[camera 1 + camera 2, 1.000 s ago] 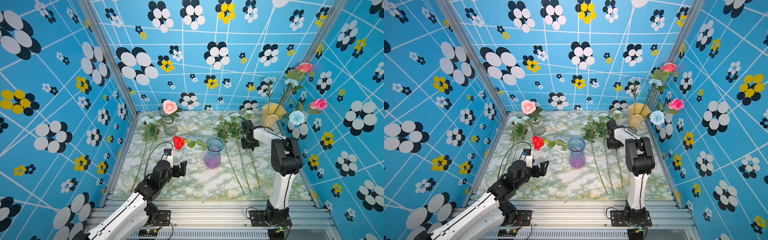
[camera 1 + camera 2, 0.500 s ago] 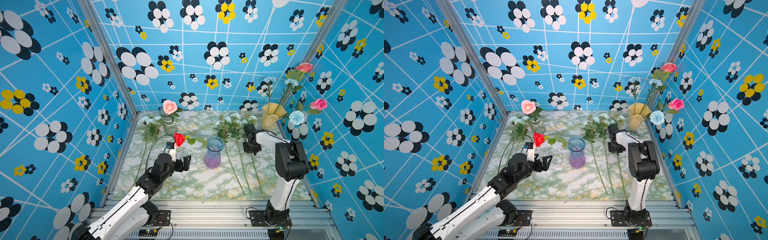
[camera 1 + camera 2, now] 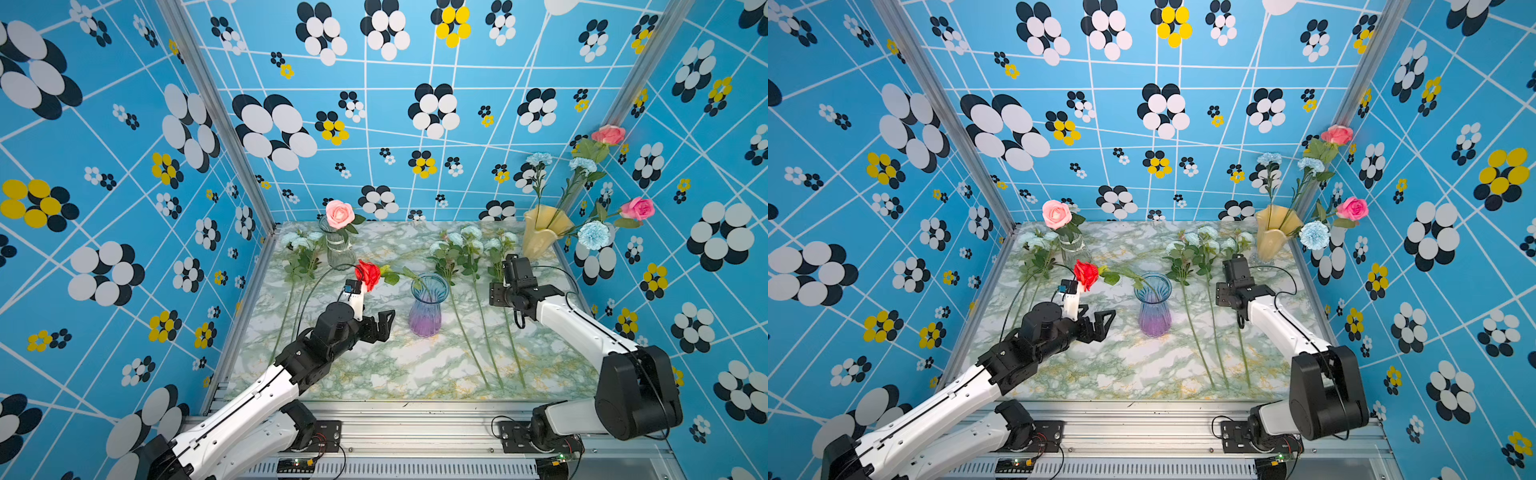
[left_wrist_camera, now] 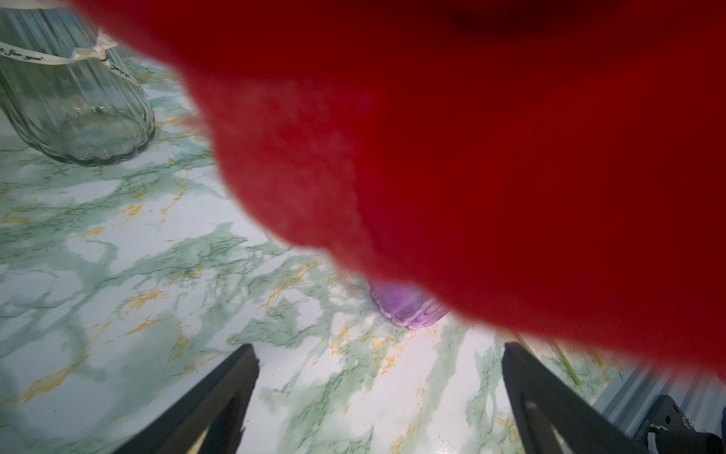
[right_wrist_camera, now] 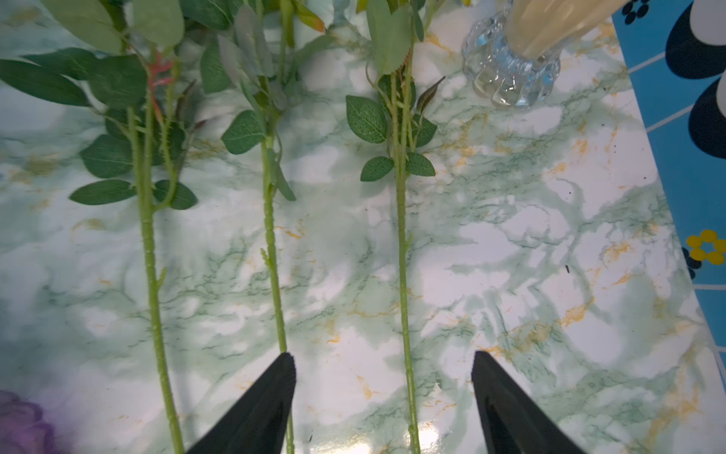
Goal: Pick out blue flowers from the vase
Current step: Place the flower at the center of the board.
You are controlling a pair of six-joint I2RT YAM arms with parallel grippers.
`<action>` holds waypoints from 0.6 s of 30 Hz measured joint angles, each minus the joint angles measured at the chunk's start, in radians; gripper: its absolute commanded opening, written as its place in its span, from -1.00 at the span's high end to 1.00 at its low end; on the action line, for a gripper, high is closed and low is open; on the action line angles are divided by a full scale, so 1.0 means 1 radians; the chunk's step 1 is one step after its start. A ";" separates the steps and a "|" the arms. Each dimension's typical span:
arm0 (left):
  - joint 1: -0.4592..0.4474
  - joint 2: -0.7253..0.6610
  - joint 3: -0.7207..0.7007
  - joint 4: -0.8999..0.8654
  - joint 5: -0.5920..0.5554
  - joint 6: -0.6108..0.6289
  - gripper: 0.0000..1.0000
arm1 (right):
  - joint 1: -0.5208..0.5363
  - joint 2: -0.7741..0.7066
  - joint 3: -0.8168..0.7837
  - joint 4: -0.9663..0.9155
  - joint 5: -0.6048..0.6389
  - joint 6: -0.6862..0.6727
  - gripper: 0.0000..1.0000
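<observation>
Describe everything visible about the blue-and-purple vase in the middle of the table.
The vase is ribbed translucent glass, blue at its flared rim fading to purple at the base. It stands upright on the marble table, holding only the red rose, whose stem leans over the rim. The open left gripper is beside it, not touching.

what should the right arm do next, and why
Probably lift the right gripper straight up off the laid stem and swing toward the yellow vase. Its jaws stand open with the stem lying free between them on the table, and blue flowers stand in that vase beside pink roses.
</observation>
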 measured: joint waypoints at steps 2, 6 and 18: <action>-0.011 0.002 0.007 -0.010 -0.017 -0.010 -0.99 | 0.012 -0.053 -0.063 0.060 -0.014 0.016 -0.51; -0.023 -0.036 0.008 -0.050 -0.055 -0.036 -0.99 | 0.023 -0.110 -0.164 0.153 -0.049 0.043 -0.52; -0.033 -0.311 0.008 -0.343 -0.147 -0.129 -1.00 | 0.026 -0.097 -0.192 0.255 -0.124 0.071 -0.47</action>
